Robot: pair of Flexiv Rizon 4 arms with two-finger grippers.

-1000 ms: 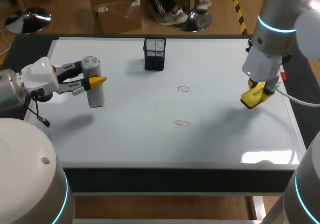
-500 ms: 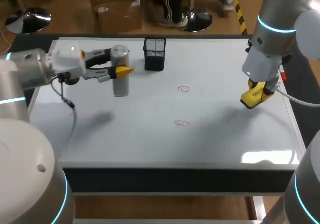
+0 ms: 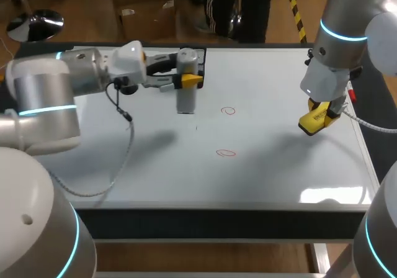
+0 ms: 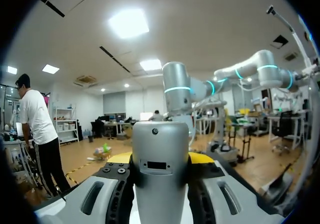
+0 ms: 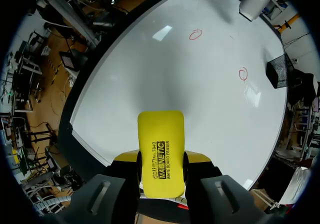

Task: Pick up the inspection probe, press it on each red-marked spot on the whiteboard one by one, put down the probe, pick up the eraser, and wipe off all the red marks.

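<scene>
Probe [image 3: 186, 101], clamped upright in the left gripper [image 3: 188, 76], has swung across the whiteboard [image 3: 279, 160] to 10 o'clock of the upper red circle [image 3: 229, 111], so pressing looks close, while the right gripper [image 3: 322, 112] waits unmoved at 3 o'clock, clamping the eraser [image 5: 160, 149].

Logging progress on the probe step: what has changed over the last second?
The left gripper, shut on the upright probe, carried it from the whiteboard's left side rightward and toward the far edge, closer to the far red mark. The right gripper kept the eraser over the right side. The far red mark and the near red mark are unchanged.
</scene>
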